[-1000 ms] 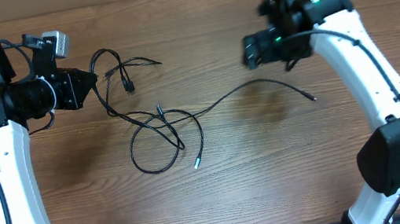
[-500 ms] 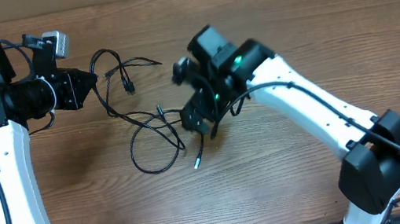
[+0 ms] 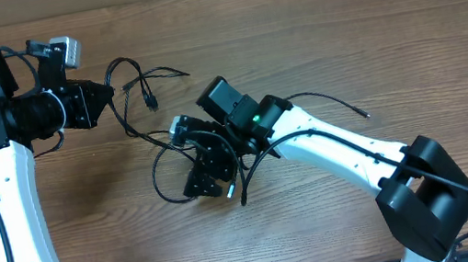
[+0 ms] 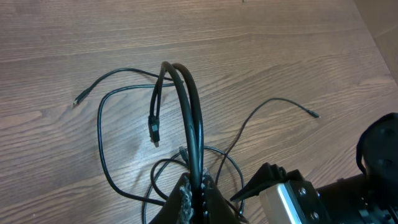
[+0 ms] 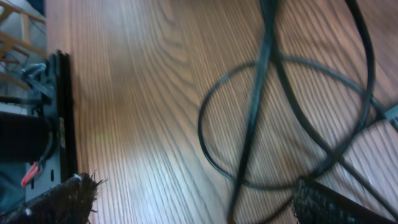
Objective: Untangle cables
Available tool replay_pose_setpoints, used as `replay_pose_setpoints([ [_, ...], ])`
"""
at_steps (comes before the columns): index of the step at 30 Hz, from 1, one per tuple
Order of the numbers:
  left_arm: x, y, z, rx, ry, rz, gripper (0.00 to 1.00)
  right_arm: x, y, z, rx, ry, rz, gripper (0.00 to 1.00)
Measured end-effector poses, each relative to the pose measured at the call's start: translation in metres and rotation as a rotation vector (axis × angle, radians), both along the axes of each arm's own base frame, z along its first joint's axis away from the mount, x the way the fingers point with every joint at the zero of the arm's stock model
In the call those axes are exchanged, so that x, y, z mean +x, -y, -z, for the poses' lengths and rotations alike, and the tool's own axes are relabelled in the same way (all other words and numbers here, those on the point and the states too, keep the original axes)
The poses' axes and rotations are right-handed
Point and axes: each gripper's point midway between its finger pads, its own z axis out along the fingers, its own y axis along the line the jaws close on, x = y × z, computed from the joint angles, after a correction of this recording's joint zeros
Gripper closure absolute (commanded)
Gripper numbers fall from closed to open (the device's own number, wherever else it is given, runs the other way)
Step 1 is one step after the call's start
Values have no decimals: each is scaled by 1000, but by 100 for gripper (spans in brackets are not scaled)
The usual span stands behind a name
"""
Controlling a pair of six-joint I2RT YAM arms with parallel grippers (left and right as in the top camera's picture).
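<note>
Cables (image 4: pixel 194 109) sit in a loose tangle in the middle of the desk (image 3: pixel 339 22), left pincer (image 3: pixel 105 91) clamped on the upper loop, probably to anchor it, while the right pincer (image 3: pixel 205 165) hovers wide open over the knot, looks ready to grab a strand.

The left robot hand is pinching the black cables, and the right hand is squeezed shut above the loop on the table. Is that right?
Not quite. The right gripper is open, not squeezed shut. The right wrist view shows its jaws spread wide above the loop. The rest holds: the left gripper is pinching the black cables.
</note>
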Motion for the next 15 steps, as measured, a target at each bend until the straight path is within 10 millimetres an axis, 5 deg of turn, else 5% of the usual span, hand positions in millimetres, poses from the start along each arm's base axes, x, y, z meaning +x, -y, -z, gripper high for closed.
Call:
replay_pose_setpoints([
  [2,0,0,0,0,0,0,96,2,-6,-3,18,14,8,21],
  [5,0,0,0,0,-1,0,96,7,-5,4,-11,5,54,76],
  [9,0,0,0,0,-1,0,96,8,1,30,-87,-52,107,96],
  [15,0,0,0,0,-1,0,95,16,23,45,-203,-102,205,96],
])
